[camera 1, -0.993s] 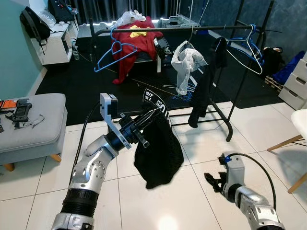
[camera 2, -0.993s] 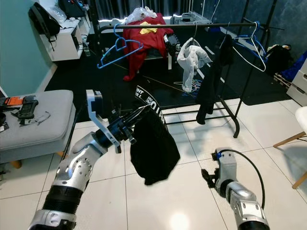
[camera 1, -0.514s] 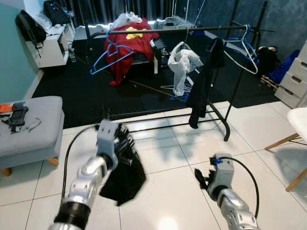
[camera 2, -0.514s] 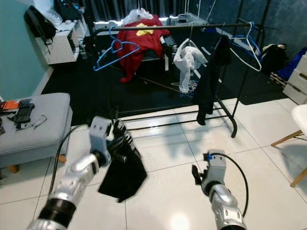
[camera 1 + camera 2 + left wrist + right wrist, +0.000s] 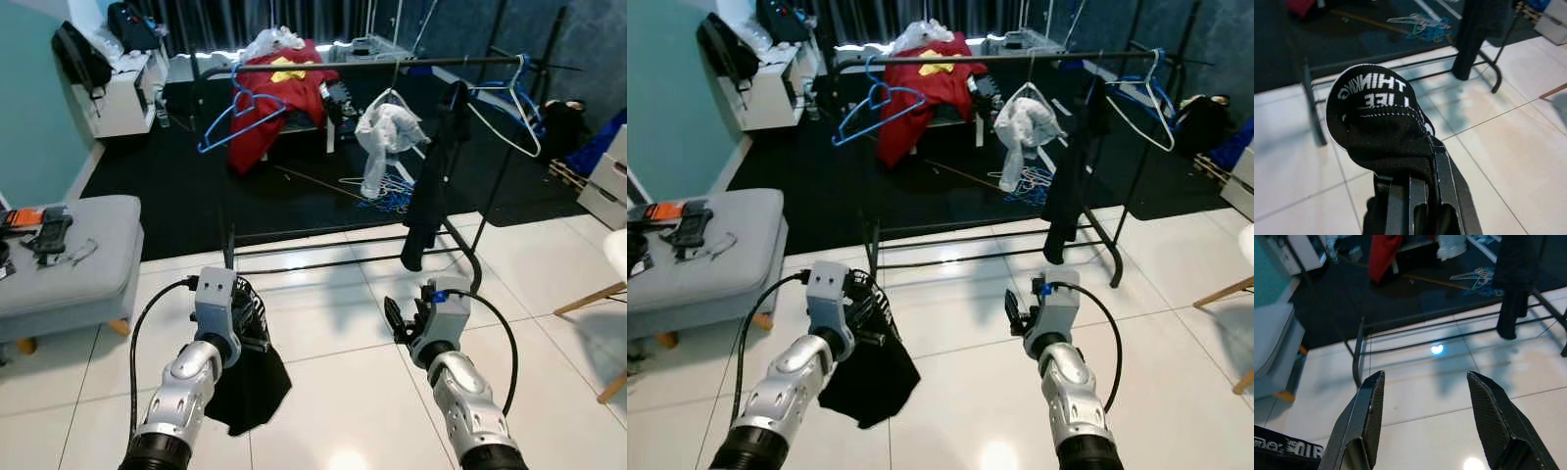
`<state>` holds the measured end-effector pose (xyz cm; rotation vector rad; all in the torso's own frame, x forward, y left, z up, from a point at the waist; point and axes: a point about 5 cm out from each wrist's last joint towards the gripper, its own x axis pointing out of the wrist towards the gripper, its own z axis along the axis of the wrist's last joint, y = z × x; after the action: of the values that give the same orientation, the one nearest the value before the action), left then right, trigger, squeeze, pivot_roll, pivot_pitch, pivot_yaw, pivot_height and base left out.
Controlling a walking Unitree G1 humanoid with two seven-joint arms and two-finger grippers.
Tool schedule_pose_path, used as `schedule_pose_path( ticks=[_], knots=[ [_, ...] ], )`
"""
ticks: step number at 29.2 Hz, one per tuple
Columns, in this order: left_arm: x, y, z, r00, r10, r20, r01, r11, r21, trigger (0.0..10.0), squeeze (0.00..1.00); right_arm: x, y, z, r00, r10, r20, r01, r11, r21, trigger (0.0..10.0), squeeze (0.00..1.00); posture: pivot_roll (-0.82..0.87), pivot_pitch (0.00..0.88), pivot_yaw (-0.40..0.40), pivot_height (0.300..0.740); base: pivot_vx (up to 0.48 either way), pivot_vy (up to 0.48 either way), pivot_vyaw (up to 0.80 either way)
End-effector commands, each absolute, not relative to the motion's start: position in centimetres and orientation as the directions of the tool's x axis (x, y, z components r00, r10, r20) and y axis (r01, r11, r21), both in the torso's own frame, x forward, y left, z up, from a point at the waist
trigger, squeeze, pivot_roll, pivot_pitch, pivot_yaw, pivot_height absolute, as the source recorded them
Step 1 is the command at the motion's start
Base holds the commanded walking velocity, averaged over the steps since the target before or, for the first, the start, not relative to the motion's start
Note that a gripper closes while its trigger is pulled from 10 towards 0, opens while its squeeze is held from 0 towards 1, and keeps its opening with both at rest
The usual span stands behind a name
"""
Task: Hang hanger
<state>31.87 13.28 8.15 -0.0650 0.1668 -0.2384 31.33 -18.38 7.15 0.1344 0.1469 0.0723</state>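
A black garment [image 5: 247,384] is held low at lower left by the left gripper [image 5: 247,315], the right gripper [image 5: 1425,421] is spread wide and empty, and the held garment has not yet been hung on the rail [image 5: 392,63] at top centre.

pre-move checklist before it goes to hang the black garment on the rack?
1. Left gripper shut on the black garment: ok, cloth bunched over the fingers in the left wrist view.
2. Hanger inside the garment: cannot tell, none visible.
3. Right gripper free to help: ok, fingers open, holding nothing.
4. Free space on the rack rail: ok, bare stretch between the blue hanger and the white garment.
5. Garment raised to rail height: not ok, it hangs low over the floor tiles.
6. Path to the rack: ok, bare tiles ahead.
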Motion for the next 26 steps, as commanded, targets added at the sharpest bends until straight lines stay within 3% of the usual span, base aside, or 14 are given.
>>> schedule_pose_path(
  ticks=[1, 20, 26],
  knots=[
    [32.1, 12.8, 8.3, 0.957, -0.248, -0.149, 0.239, 0.968, -0.072, 10.0, 0.00, 31.6, -18.3, 7.4, 0.989, 0.080, -0.123, -0.060, 0.986, 0.155, 10.0, 0.00, -0.13, 0.032, 0.009, 0.740, 0.315, 0.000, 0.00],
    [32.3, 11.9, 9.4, 0.962, -0.252, -0.106, 0.245, 0.966, -0.078, 10.0, 0.00, 31.7, -17.8, 7.8, 0.988, 0.125, -0.086, -0.115, 0.986, 0.120, 10.0, 0.00, -0.13, 0.016, 0.021, 0.740, 0.353, 0.000, 0.00],
    [32.7, 11.9, 9.6, 0.962, -0.253, -0.103, 0.246, 0.966, -0.075, 10.0, 0.00, 31.8, -18.0, 8.0, 0.993, 0.097, -0.073, -0.086, 0.987, 0.137, 10.0, 0.00, -0.13, 0.017, 0.021, 0.740, 0.362, 0.000, 0.54]
  ],
)
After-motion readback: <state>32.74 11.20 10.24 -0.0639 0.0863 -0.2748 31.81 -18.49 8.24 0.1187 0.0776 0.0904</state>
